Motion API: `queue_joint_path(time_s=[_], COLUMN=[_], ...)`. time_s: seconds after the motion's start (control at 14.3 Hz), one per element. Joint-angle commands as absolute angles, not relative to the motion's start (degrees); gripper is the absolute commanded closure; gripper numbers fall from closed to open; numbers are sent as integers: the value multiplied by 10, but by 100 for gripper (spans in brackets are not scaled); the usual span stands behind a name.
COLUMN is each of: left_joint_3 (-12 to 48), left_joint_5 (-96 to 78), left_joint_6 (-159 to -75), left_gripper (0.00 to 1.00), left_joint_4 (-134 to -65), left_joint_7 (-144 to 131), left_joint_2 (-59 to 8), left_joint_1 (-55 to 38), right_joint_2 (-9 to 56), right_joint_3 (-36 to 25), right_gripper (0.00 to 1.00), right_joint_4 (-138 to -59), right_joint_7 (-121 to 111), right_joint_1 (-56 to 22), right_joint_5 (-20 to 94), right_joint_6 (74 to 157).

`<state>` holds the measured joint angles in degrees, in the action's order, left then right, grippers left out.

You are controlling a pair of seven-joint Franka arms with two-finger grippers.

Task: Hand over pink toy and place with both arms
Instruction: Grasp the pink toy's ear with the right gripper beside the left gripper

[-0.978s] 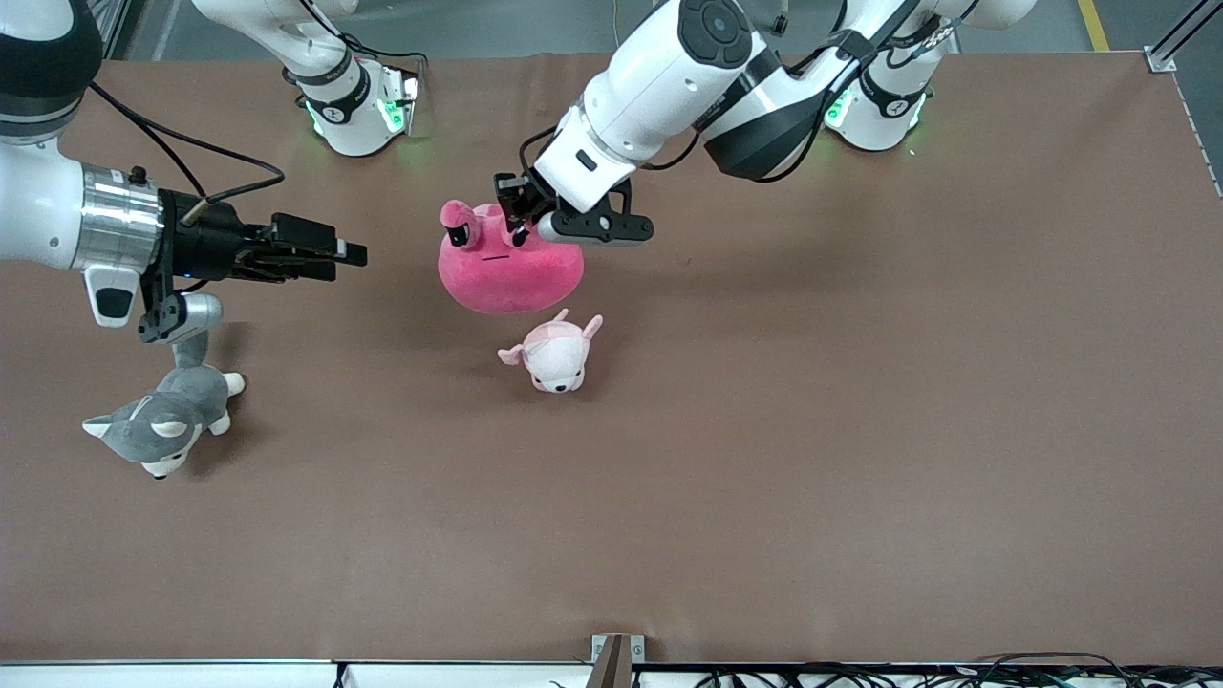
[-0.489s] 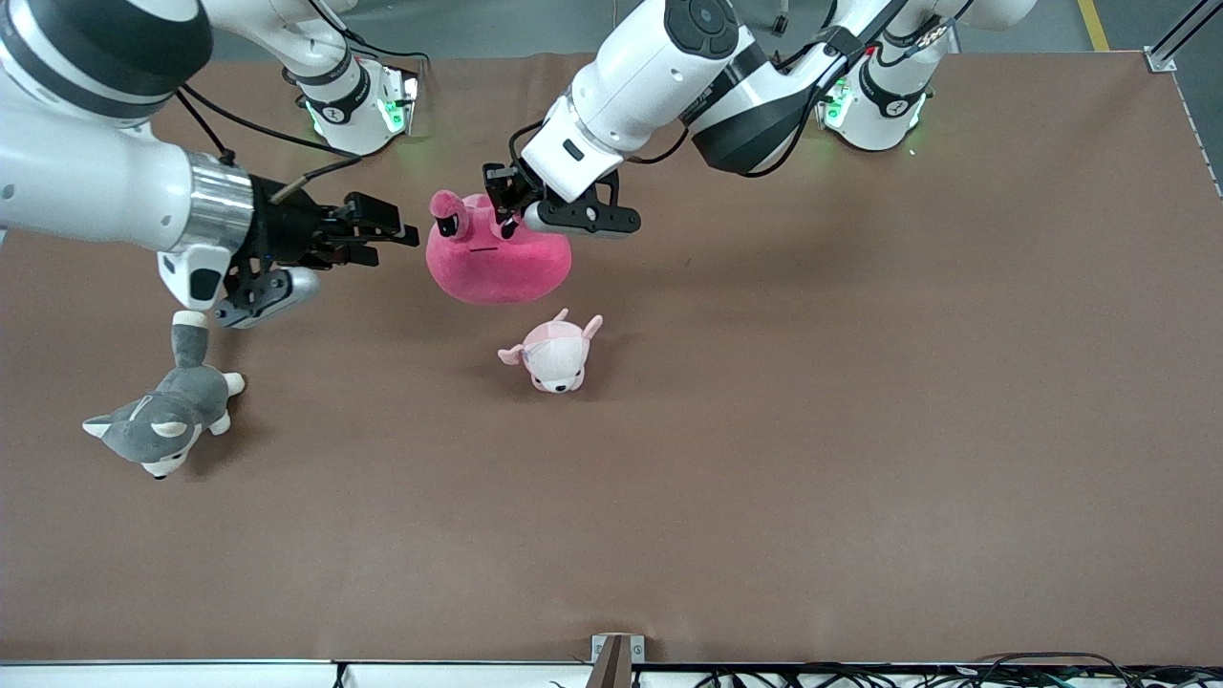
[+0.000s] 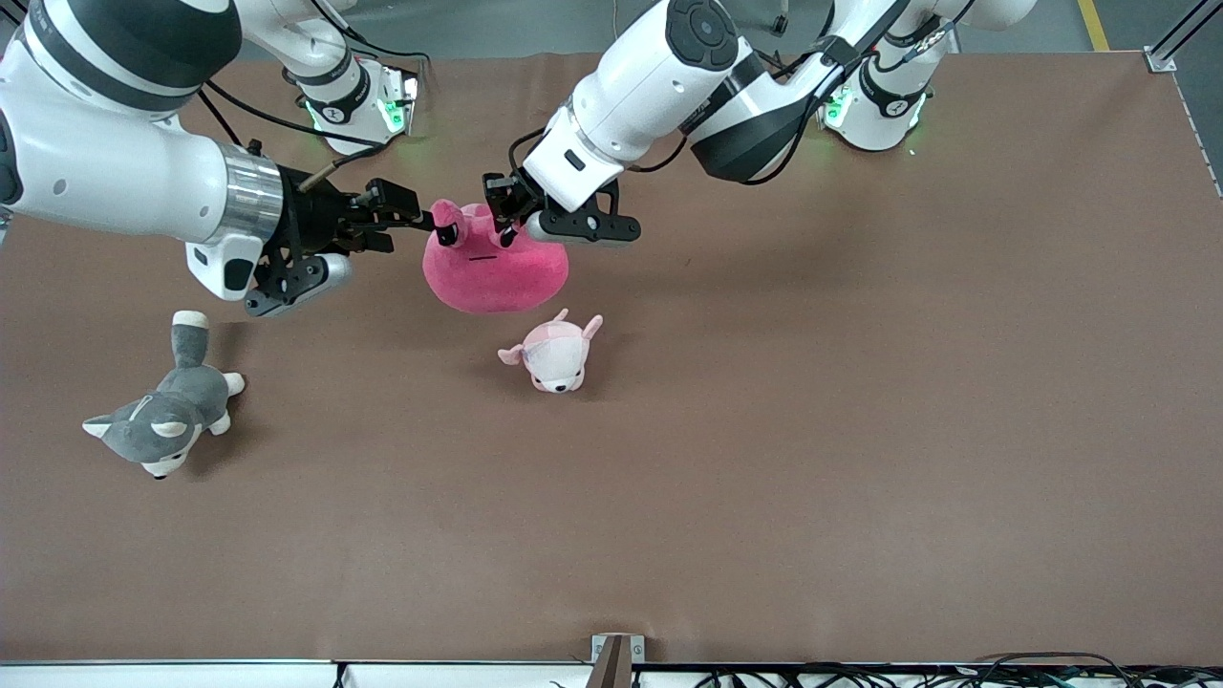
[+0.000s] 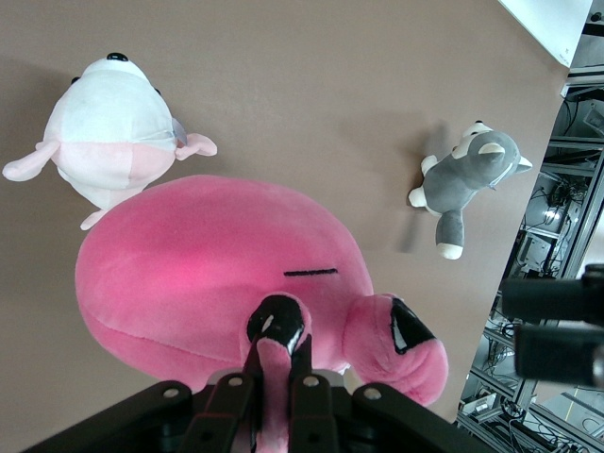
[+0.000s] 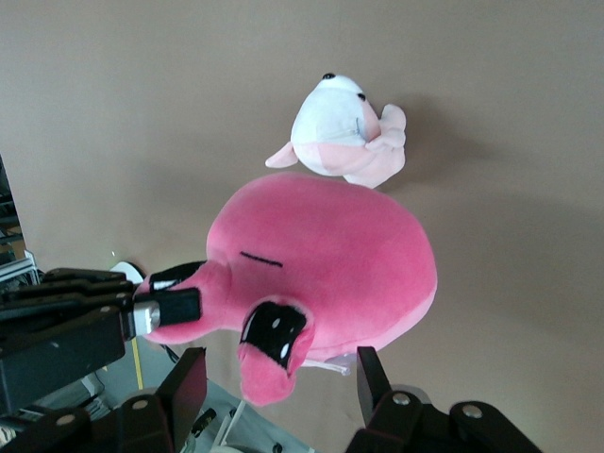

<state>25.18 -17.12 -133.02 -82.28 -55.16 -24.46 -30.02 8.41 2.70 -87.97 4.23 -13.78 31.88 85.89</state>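
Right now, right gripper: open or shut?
Open. The right gripper has its fingers spread either side of a bump on the pink toy, not yet clamped.

The left gripper's (image 4: 278, 387) fingertips are buried in an eye stalk of the pink toy (image 4: 217, 274), whose lower edge the wrist view's frame cuts off. The right gripper (image 3: 430, 225) partly covers the second stalk in the front view.
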Motion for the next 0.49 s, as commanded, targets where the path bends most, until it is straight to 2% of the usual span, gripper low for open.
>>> queue_joint_path(time_s=[0.0, 0.42], left_joint_3=[248, 248], left_joint_5=[-170, -164], left_joint_6=[-1333, -1333], left_gripper=[100, 100], left_joint_4=[-797, -797], left_joint_7=[-552, -552], left_joint_2=[-253, -254], left_joint_1=[-307, -307], right_joint_2=[83, 83], right_joint_3=[25, 25], right_gripper=[27, 27], right_joint_4=[-879, -879], right_joint_7=[48, 48], right_joint_1=[-163, -184], right_joint_5=[296, 265], right_joint_6=[849, 850])
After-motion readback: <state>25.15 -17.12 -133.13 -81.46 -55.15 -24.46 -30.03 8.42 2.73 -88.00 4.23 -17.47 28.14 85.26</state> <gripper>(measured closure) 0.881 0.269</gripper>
